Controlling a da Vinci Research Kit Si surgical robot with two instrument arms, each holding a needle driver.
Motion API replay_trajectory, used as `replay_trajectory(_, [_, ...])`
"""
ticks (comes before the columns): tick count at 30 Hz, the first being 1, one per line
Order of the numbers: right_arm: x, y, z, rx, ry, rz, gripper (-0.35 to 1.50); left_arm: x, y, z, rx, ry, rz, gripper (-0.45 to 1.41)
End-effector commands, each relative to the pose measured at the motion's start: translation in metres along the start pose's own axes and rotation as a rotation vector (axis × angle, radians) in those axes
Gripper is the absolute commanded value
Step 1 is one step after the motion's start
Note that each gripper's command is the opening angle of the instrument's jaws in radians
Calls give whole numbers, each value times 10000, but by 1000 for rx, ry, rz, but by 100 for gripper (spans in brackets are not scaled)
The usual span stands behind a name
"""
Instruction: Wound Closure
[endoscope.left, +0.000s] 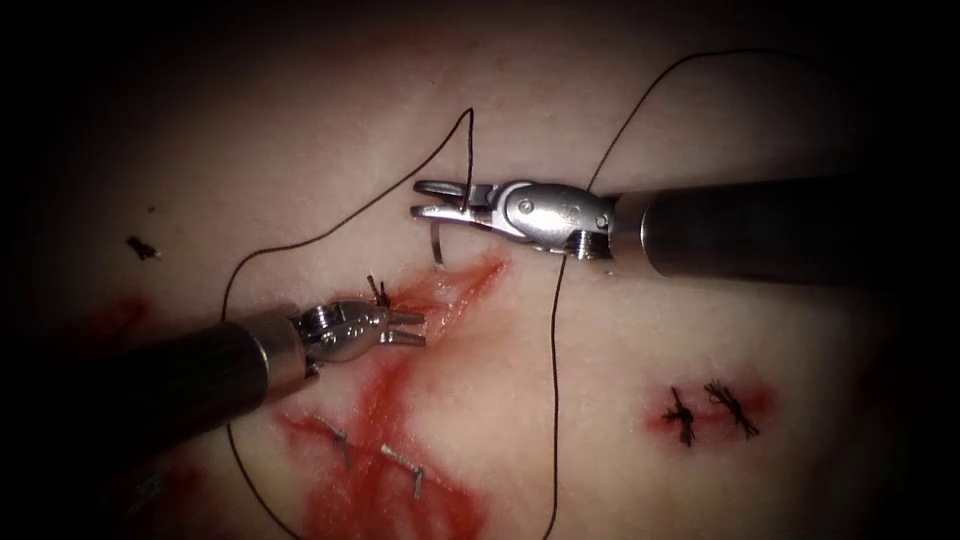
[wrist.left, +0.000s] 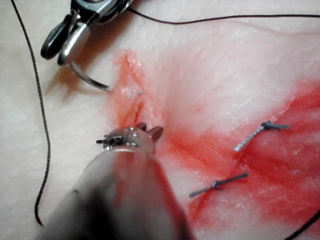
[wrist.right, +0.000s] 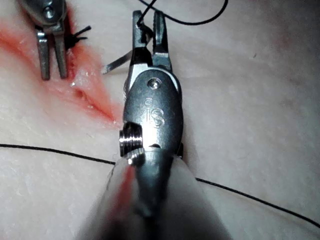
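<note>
My right tool (endoscope.left: 432, 200) reaches in from the right above the upper end of the cut (endoscope.left: 440, 300), parted around the curved needle (endoscope.left: 440, 240) near its thread end. The needle hangs down from the jaws, and its tip is at the tissue (endoscope.left: 600, 340) beside the top of the cut; I cannot tell whether it has entered. In the left wrist view the needle (wrist.left: 90, 80) curves toward the cut's edge. Black thread (endoscope.left: 330, 228) rises from the jaws and loops away left. My left tool (endoscope.left: 408, 329) lies over the cut, open and holding nothing.
Red fluid (endoscope.left: 370, 480) stains the lower cut, where two pale stitches (endoscope.left: 405, 468) lie across it. Short thread ends (endoscope.left: 377, 290) stand beside the left tool. Two dark knots (endoscope.left: 710, 410) sit at lower right. A second thread strand (endoscope.left: 553, 400) runs down the middle.
</note>
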Motion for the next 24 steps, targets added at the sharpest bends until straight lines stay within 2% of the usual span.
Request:
replay_trajectory(1, [-5,-8,7,2,-29,69,-35,1,-1,8,-1,1,1,31])
replay_trajectory(4, [-4,-7,4,-9,-127,238,-35,1,-1,8,-1,1,1,31])
replay_trajectory(8, [-5,-7,1,-74,-243,579,-35,1,-1,8,0,1,1,31])
replay_trajectory(12, [-6,-10,2,-199,-525,832,-35,1,-1,8,0,1,1,31])
replay_trajectory(14, [-6,-13,4,-174,-604,881,-35,1,-1,8,0,1,1,32])
replay_trajectory(24, [-3,-31,15,-49,-647,1041,-35,1,-1,8,0,1,1,31])
